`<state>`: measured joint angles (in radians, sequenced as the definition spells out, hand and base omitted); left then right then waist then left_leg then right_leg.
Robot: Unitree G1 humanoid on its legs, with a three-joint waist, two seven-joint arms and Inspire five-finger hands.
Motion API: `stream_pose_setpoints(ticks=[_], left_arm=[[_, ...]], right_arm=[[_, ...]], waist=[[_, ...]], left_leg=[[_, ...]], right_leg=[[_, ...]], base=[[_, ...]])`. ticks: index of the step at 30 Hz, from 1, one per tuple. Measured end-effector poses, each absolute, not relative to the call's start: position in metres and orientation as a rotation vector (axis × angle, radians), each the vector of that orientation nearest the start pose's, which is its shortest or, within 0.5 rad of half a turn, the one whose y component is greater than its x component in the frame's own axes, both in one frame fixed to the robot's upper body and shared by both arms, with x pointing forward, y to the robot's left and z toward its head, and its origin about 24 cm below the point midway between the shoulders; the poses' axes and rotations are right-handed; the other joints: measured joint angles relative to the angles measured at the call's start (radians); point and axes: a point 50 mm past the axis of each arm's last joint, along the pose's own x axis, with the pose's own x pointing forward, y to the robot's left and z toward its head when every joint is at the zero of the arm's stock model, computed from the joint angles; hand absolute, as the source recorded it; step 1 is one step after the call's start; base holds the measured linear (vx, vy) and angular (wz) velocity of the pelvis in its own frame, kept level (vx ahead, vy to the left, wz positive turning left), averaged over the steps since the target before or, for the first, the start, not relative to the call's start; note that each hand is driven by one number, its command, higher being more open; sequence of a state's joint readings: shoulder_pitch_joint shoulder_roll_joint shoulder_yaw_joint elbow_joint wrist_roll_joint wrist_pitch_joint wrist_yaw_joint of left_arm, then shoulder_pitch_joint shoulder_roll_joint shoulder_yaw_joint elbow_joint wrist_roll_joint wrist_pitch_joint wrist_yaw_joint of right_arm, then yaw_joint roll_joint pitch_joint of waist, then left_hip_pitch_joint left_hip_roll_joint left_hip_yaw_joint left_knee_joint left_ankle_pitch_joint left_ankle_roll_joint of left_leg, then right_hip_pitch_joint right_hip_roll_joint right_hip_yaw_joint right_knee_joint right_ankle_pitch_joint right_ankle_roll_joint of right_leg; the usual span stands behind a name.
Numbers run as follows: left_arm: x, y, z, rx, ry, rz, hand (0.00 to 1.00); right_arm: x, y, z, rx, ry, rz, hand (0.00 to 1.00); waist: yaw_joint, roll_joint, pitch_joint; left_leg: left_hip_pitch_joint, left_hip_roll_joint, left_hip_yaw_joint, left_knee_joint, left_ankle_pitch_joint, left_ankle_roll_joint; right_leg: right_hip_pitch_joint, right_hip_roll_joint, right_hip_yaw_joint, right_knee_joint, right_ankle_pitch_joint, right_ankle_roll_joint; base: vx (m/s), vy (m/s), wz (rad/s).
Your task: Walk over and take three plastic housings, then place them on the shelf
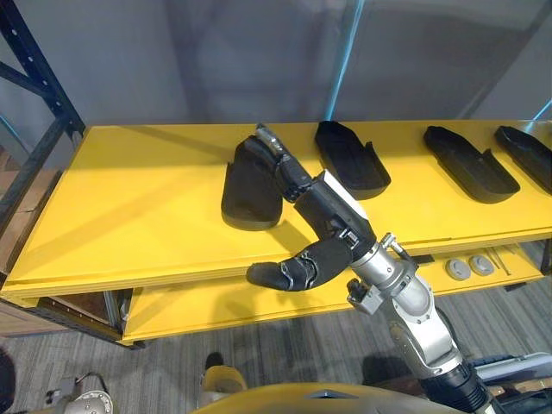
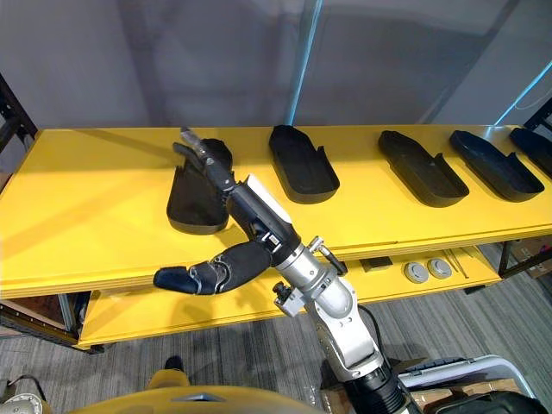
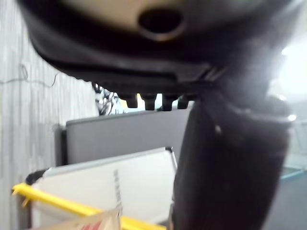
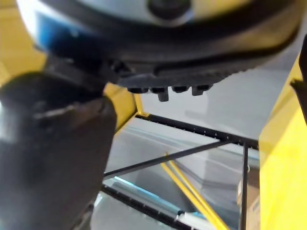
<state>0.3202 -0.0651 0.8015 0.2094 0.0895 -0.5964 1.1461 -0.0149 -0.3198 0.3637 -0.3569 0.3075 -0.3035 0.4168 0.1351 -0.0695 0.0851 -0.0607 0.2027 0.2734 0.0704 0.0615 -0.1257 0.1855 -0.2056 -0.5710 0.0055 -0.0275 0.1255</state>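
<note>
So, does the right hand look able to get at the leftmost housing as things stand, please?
Probably yes: the right hand is stretched out over the yellow shelf, its straight fingers over the leftmost housing at its far end, with nothing between them.

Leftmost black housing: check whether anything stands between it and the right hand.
Nothing visible does. The right hand reaches with straight fingers over the leftmost housing on the yellow shelf; the next housing lies apart to the right.
</note>
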Motion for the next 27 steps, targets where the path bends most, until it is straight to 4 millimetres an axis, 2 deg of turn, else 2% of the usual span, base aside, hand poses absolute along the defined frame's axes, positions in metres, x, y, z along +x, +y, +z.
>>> stream_pose_setpoints(ticks=[3, 6, 8, 9, 10, 11, 13, 14, 17, 22, 27], left_arm=[[0.032, 0.326, 0.013, 0.261, -0.26, 1.978, 1.0], [0.038, 0.33, 0.004, 0.143, -0.212, 1.93, 1.0], [0.035, 0.338, -0.016, 0.027, -0.083, 1.829, 1.0], [0.034, 0.341, -0.035, -0.062, 0.046, 1.721, 1.0], [0.034, 0.34, -0.045, -0.089, 0.111, 1.662, 1.0], [0.037, 0.332, -0.068, -0.159, 0.27, 1.505, 1.0], [0.04, 0.319, -0.089, -0.241, 0.39, 1.353, 1.0], [0.043, 0.306, -0.105, -0.322, 0.483, 1.223, 1.0], [0.045, 0.285, -0.123, -0.435, 0.591, 1.067, 1.0], [0.045, 0.271, -0.134, -0.464, 0.677, 0.947, 1.0], [0.051, 0.266, -0.137, -0.466, 0.709, 0.839, 1.0]], right_arm=[[0.21, -0.083, 0.13, 0.033, -0.505, 0.912, 1.0], [0.21, -0.078, 0.126, 0.079, -0.434, 1.014, 1.0], [0.209, -0.071, 0.117, 0.122, -0.366, 1.092, 1.0], [0.207, -0.066, 0.109, 0.152, -0.302, 1.137, 1.0], [0.206, -0.064, 0.104, 0.156, -0.271, 1.157, 1.0], [0.205, -0.058, 0.091, 0.176, -0.185, 1.206, 1.0], [0.202, -0.051, 0.079, 0.177, -0.115, 1.259, 1.0], [0.198, -0.046, 0.069, 0.182, -0.059, 1.302, 1.0], [0.193, -0.043, 0.058, 0.159, -0.011, 1.371, 1.0], [0.195, -0.039, 0.057, 0.032, -0.021, 1.409, 1.0], [0.212, -0.041, 0.065, -0.032, -0.082, 1.299, 1.0]], waist=[[0.005, -0.005, 0.009], [0.003, -0.004, 0.027], [-0.003, -0.003, 0.033], [-0.002, -0.002, 0.034], [-0.002, -0.002, 0.035], [-0.002, -0.005, 0.044], [-0.002, -0.011, 0.062], [-0.004, -0.02, 0.074], [-0.005, -0.027, 0.077], [-0.012, -0.012, 0.092], [-0.012, -0.001, 0.137]], left_leg=[[-0.004, -0.002, -0.005, 0.005, -0.003, -0.001], [-0.008, -0.001, -0.011, 0.015, -0.008, 0.0], [-0.008, -0.002, -0.013, 0.017, -0.008, 0.001], [-0.008, -0.002, -0.013, 0.018, -0.009, 0.002], [-0.008, -0.002, -0.013, 0.019, -0.01, 0.003], [-0.008, -0.002, -0.013, 0.024, -0.014, 0.004], [-0.008, -0.002, -0.014, 0.03, -0.021, 0.001], [-0.009, -0.002, -0.014, 0.03, -0.026, -0.004], [-0.011, -0.003, -0.019, 0.032, -0.033, -0.009], [-0.029, -0.006, -0.053, 0.043, -0.033, -0.014], [-0.051, -0.004, -0.061, 0.05, -0.035, -0.016]], right_leg=[[0.0, 0.0, 0.0, 0.001, -0.001, -0.002], [0.0, -0.001, 0.0, 0.002, -0.001, -0.002], [0.0, 0.0, 0.002, 0.0, 0.001, 0.001], [0.0, 0.0, 0.002, -0.001, 0.003, 0.004], [0.0, 0.0, 0.002, -0.001, 0.003, 0.005], [0.0, 0.0, 0.004, -0.002, 0.003, 0.005], [0.0, 0.0, 0.008, -0.002, 0.003, 0.005], [0.0, -0.001, 0.008, -0.003, 0.003, 0.005], [-0.001, -0.001, 0.012, -0.004, 0.001, 0.001], [-0.019, 0.005, 0.03, -0.004, 0.0, 0.0], [-0.043, 0.007, 0.046, 0.002, 0.0, 0.0]], base=[[0.0, 0.003, 0.02], [0.0, 0.0, 0.0], [0.01, 0.003, -0.02], [0.0, 0.0, 0.0], [0.04, 0.007, -0.03], [0.03, 0.008, -0.05], [0.02, 0.011, -0.05], [0.0, 0.0, 0.0], [0.03, 0.009, 0.0], [0.03, 0.007, -0.05], [-0.01, 0.007, -0.04]])
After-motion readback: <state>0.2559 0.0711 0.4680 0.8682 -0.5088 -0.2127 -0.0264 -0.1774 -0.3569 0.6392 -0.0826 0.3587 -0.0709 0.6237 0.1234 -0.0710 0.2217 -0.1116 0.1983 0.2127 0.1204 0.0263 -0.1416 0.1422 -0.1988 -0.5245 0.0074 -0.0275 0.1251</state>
